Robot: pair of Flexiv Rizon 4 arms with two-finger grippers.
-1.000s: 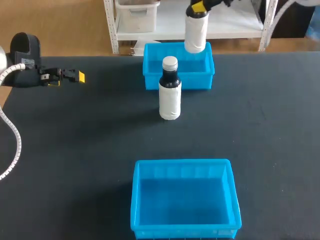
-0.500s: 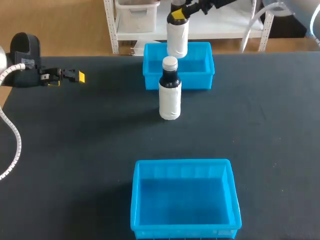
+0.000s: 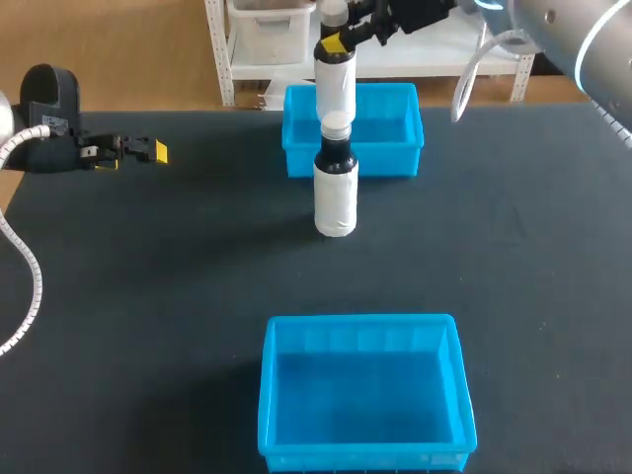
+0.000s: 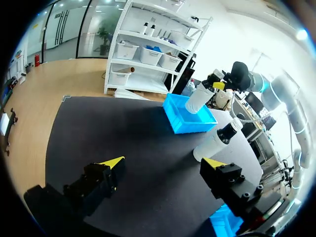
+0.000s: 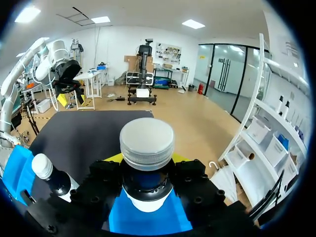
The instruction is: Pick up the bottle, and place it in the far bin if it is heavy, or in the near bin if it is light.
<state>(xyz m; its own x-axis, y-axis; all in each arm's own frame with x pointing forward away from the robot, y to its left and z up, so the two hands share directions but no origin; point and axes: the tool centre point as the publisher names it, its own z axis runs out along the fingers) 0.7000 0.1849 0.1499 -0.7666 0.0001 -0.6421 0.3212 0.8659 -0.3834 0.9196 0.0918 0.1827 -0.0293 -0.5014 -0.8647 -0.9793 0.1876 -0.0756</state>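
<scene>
bottle (image 3: 334, 87) hangs upright over the left part of the far bin (image 3: 395, 158), right gripper (image 3: 334, 45) clamped on its neck. second bottle (image 3: 335, 197) stands on the table (image 3: 148, 296) just in front of that bin. Risk: lowering too far toward the near side clips its cap and topples it. left gripper (image 3: 148, 150) wide, parked far left.
</scene>
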